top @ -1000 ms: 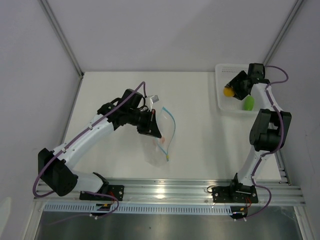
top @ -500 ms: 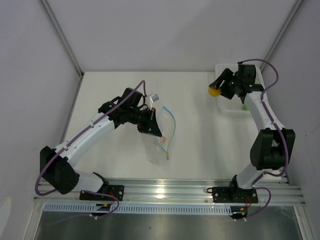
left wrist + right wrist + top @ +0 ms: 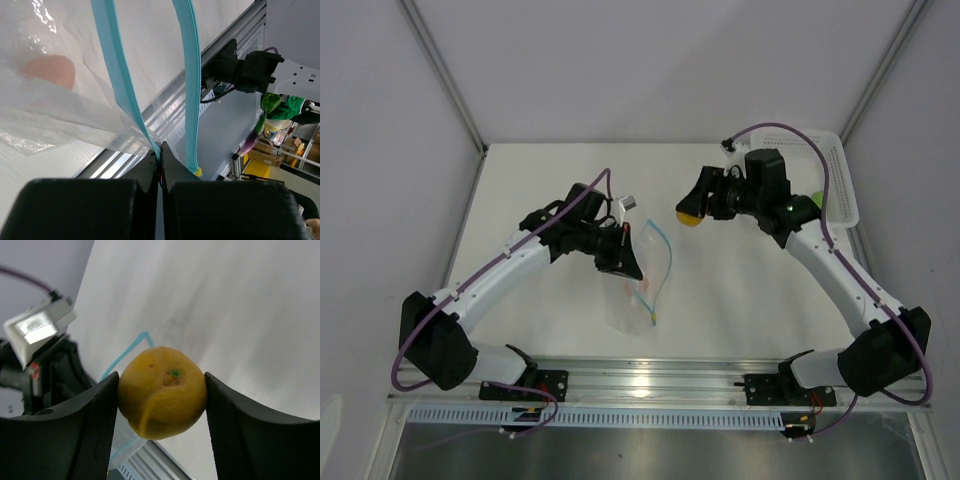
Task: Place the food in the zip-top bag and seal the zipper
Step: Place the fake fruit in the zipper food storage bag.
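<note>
Here, the bag (image 3: 632,303) is thin, clear, crinkly plastic, hanging limp from the left claw above the smooth white worktop (image 3: 740,300) near its middle. The zipper (image 3: 114,65) is a flat teal strip. In the left wrist view its two tracks stand apart, so the mouth gapes. A blurred pinkish patch (image 3: 50,71) shows through the film; what it is cannot be told. The orange piece (image 3: 162,391) is round, matte and slightly dimpled, with a tiny green dot at its crown. The green piece (image 3: 817,200) peeps out beside the right arm, by the white lattice basket (image 3: 842,175) at the far right corner; whether it lies inside cannot be told.

Bare worktop lies between the bag's mouth and the orange piece, and to the bag's right. Grey walls close the left, far and right sides.

The left claw (image 3: 160,156) is pinched together on the bag's rim, where one zipper track runs in between its fingers. The right claw (image 3: 162,385) is clamped on the orange piece, with a black ribbed finger (image 3: 95,432) on each side, above the worktop near the bag's mouth.
</note>
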You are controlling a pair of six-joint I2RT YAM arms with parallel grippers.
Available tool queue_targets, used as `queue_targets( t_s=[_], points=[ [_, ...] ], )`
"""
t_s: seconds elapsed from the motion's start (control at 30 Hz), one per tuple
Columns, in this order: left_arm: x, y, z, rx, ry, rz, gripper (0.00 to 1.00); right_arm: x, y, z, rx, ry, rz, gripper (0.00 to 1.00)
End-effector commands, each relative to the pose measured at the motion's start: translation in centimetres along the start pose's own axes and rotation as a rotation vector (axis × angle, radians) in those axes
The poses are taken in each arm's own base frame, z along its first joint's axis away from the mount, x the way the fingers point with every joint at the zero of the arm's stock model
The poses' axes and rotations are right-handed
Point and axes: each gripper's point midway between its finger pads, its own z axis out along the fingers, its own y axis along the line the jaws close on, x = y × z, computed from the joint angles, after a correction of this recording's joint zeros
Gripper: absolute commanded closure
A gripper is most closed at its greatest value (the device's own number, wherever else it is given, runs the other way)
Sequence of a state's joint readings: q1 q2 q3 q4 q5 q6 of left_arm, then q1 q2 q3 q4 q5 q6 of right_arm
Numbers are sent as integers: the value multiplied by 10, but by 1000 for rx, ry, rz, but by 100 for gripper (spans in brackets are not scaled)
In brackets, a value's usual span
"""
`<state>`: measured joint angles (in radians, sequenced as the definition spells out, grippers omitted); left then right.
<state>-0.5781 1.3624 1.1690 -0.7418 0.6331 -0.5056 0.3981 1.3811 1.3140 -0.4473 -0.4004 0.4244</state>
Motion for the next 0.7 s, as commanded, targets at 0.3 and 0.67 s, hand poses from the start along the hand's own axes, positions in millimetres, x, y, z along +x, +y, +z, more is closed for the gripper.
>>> queue_targets(
  t_s=[0.3, 0.67],
  points=[
    [5, -11, -14, 52, -61, 12, 100, 55, 158, -29, -397, 46, -317, 100],
    [8, -16, -26, 43, -77, 53, 100, 72, 163, -15, -327, 82, -358, 100]
  ],
)
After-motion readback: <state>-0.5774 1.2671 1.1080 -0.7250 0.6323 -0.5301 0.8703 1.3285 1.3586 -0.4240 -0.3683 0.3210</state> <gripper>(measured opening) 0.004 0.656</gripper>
